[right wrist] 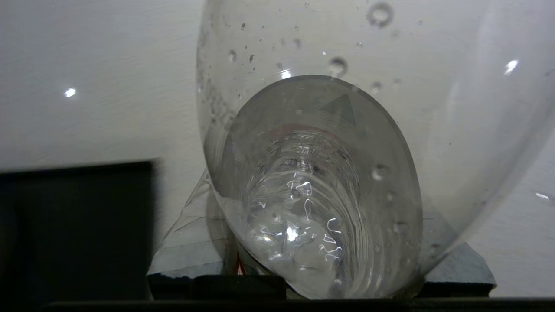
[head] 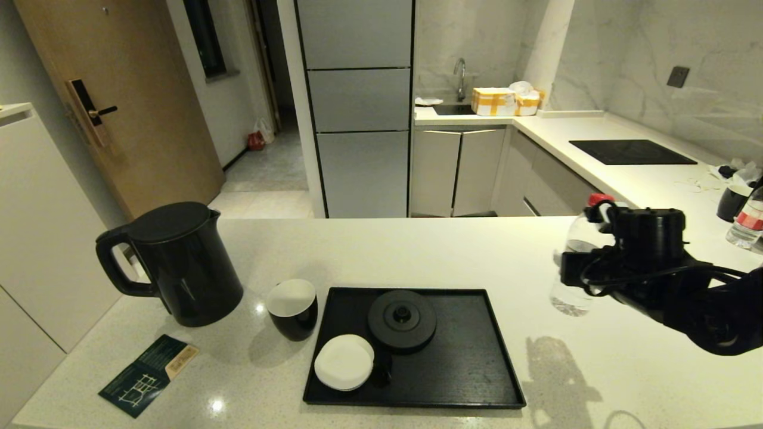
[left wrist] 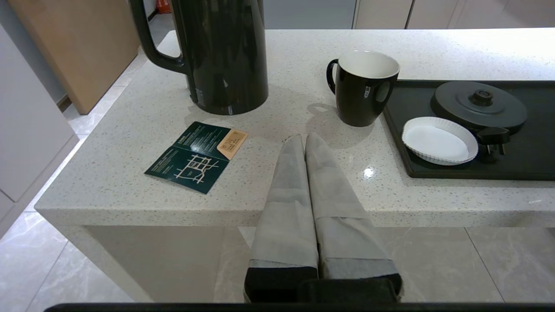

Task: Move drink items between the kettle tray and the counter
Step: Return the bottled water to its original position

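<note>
Over on the right, the right end effector (head: 587,268) grips the clear bottle (head: 573,262) above the counter (head: 477,250), beside the tray (head: 471,369). Kettle (head: 179,262) and cup (head: 292,308) stand left of it — left end effector (left wrist: 303,141) closed, empty.

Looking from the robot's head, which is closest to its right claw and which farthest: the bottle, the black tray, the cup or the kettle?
1. Clear bottle: inside the right gripper, over the counter's right side.
2. Black tray: centre.
3. Black cup: just left of the tray.
4. Kettle: far left.
</note>
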Motion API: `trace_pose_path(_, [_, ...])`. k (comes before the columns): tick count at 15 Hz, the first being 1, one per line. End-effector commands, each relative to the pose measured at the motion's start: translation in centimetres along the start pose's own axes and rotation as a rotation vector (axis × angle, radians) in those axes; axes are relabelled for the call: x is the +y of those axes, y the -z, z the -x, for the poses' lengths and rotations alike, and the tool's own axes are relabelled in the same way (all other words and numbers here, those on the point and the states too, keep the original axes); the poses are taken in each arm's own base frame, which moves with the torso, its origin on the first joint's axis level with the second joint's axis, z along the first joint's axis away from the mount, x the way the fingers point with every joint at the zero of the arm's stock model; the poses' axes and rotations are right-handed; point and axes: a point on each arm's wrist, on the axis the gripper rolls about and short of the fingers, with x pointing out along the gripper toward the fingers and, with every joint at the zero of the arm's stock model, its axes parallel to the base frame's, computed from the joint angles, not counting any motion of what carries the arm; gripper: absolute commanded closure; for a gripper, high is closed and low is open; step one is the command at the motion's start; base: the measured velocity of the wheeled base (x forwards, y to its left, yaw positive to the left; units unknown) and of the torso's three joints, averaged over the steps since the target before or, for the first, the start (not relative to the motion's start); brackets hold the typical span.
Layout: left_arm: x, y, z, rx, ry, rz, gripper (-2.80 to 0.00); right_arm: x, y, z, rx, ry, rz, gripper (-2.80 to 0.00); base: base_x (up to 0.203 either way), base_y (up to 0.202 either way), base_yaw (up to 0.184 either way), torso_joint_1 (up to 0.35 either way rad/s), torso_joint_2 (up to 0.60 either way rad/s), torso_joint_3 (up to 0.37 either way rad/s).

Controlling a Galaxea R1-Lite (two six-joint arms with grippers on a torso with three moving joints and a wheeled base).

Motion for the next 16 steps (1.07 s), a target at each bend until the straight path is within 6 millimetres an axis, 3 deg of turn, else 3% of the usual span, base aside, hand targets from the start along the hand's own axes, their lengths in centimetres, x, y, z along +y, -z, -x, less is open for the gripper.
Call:
trace_pose_path(1, [0.0,0.0,0.0,0.002,-0.001,0.0,0.0,6.1,-0.6,2.9,-0.055,-0.117,0.065,0.0,0.0,0.0,0.0,0.0,0.0,0.0])
trace_pose_path(3, [0.0,0.0,0.0,0.002,-0.001,0.0,0.0,9.7,0.8,3.1,-0.058,-0.124,0.108,0.0,0.0,0.0,0.0,0.0,0.0,0.0])
trace_pose_path(5, [0.0,0.0,0.0,0.002,-0.001,0.0,0.0,11.2,1.7,2.6,-0.105,-0.127,0.098,0.0,0.0,0.0,0.0,0.0,0.0,0.0])
trace_pose_path(9, [0.0,0.0,0.0,0.002,-0.001,0.0,0.0,11.5,3.0,2.2,-0.165,-0.147,0.064,0.0,0.0,0.0,0.0,0.0,0.0,0.0])
trace_pose_path(13, [0.0,0.0,0.0,0.002,-0.001,0.0,0.0,11.7,5.5,1.2,-0.2,-0.159,0.047,0.0,0.0,0.0,0.0,0.0,0.0,0.0])
trace_pose_path(14, [0.0,0.0,0.0,0.001,-0.001,0.0,0.0,11.8,6.2,0.8,-0.198,-0.158,0.048,0.0,0.0,0.0,0.0,0.0,0.0,0.0])
trace_pose_path(16, [0.0,0.0,0.0,0.001,-0.001,0.0,0.0,12.5,9.7,-1.0,-0.153,-0.156,0.081,0.0,0.0,0.0,0.0,0.0,0.0,0.0])
